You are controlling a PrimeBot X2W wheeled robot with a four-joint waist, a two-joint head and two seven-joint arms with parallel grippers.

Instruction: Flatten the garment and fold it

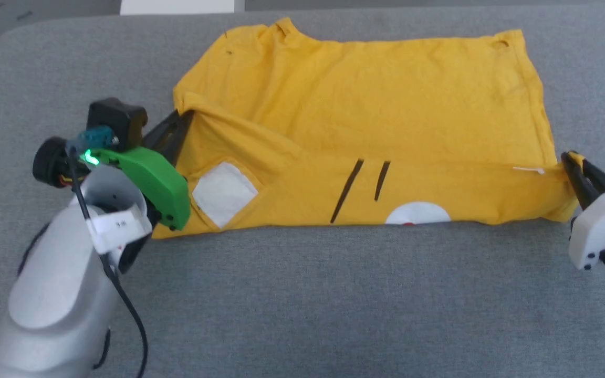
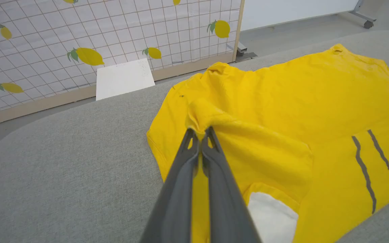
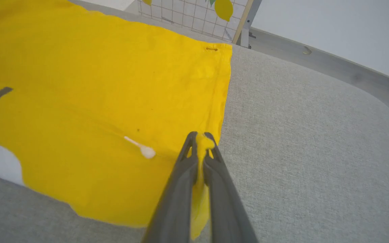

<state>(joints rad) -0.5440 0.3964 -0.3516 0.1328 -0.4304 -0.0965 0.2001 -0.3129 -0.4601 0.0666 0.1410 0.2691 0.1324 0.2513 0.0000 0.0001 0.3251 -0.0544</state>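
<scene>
Yellow garment (image 1: 365, 105) lies part-folded, pinched by left claw (image 2: 199, 131) and right claw (image 3: 200, 135).

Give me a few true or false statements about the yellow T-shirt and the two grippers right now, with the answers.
1. The left gripper is shut on the T-shirt. True.
2. The right gripper hangs open, holding nothing. False: it is shut on the T-shirt's edge.
3. A white patch shows on the T-shirt near the left gripper. True.
4. The T-shirt lies on a wooden floor. False: it lies on a grey table.
</scene>
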